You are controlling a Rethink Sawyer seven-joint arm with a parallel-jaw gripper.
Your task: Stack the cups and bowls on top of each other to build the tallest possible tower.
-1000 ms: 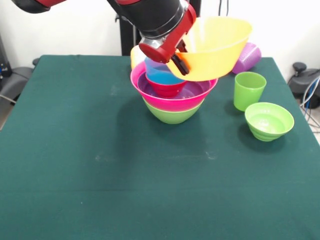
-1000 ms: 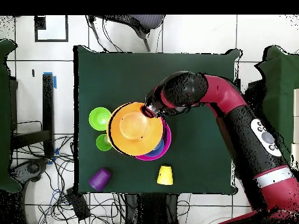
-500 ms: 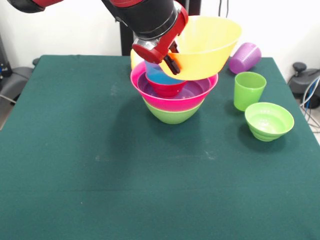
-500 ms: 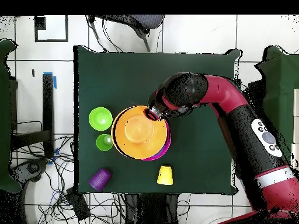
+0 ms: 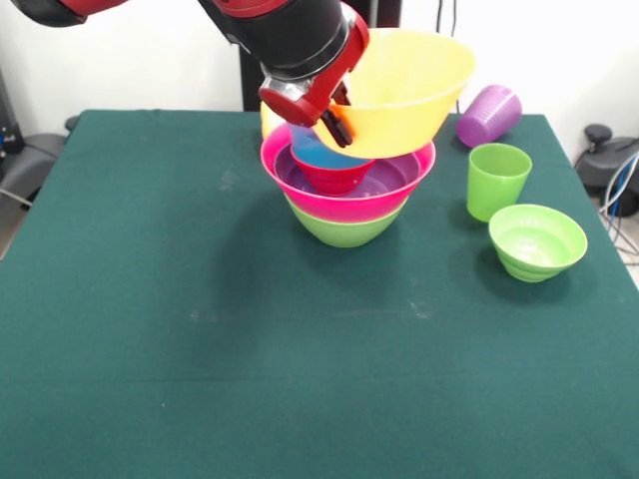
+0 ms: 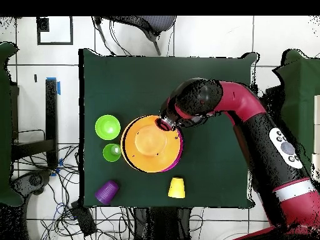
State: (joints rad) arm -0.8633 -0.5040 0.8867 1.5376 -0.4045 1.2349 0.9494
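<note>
tower (image 5: 346, 195): mid-table, green base bowl, pink, purple, red and blue nested inside | gripper (image 5: 334, 122): clamped on rim of orange bowl (image 5: 399, 90), held tilted just above tower | green cup (image 5: 496, 180): upright beside small light green bowl (image 5: 537, 240) | purple cup (image 5: 488, 115): on its side | yellow cup (image 6: 177, 187): near table edge

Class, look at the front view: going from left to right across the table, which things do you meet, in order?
The tower of nested bowls, with the orange bowl held above it in the pincer → purple cup lying on its side → green cup → light green bowl.
</note>
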